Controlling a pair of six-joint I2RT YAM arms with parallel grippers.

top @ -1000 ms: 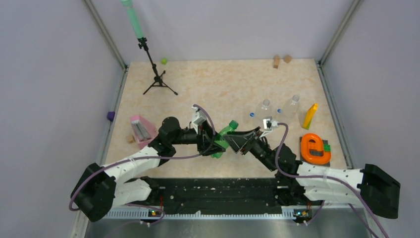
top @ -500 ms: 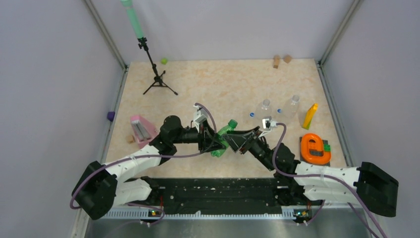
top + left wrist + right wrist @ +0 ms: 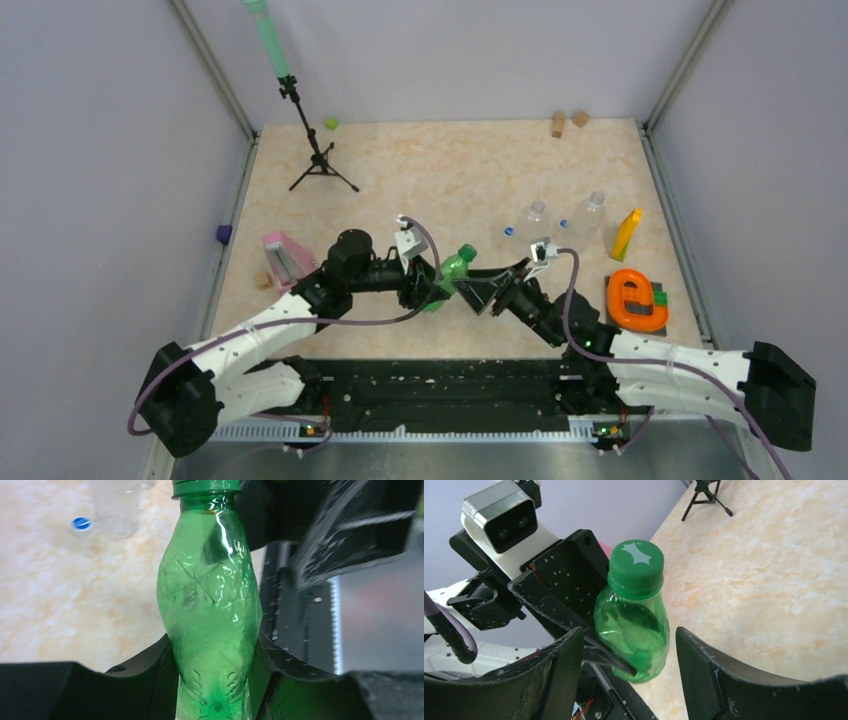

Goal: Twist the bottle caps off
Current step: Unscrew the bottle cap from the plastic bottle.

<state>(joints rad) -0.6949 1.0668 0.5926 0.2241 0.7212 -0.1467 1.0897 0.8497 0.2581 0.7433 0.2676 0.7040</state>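
A translucent green bottle (image 3: 450, 273) is held tilted above the table, its dark green cap (image 3: 466, 252) on the neck. My left gripper (image 3: 432, 290) is shut on the bottle's lower body (image 3: 210, 610), with a finger pressed against each side near the base. In the right wrist view the cap (image 3: 636, 565) points toward the camera. My right gripper (image 3: 629, 672) stands open just short of the bottle (image 3: 634, 625), touching nothing. Two clear bottles (image 3: 533, 215) (image 3: 590, 212) stand behind with no caps on. A loose blue cap (image 3: 508, 231) (image 3: 81, 523) lies beside them, and a second one (image 3: 564, 224).
A tall yellow block (image 3: 626, 233) and an orange ring-shaped piece (image 3: 636, 298) sit at the right. A pink holder (image 3: 285, 260) lies left of my left arm. At the back stand a tripod (image 3: 316, 155), a lime-green lump (image 3: 331, 123) and wooden blocks (image 3: 558, 123).
My left gripper has closed on the green bottle's body. My right gripper has opened and drawn back a little from the bottle. The bottle has shifted slightly.
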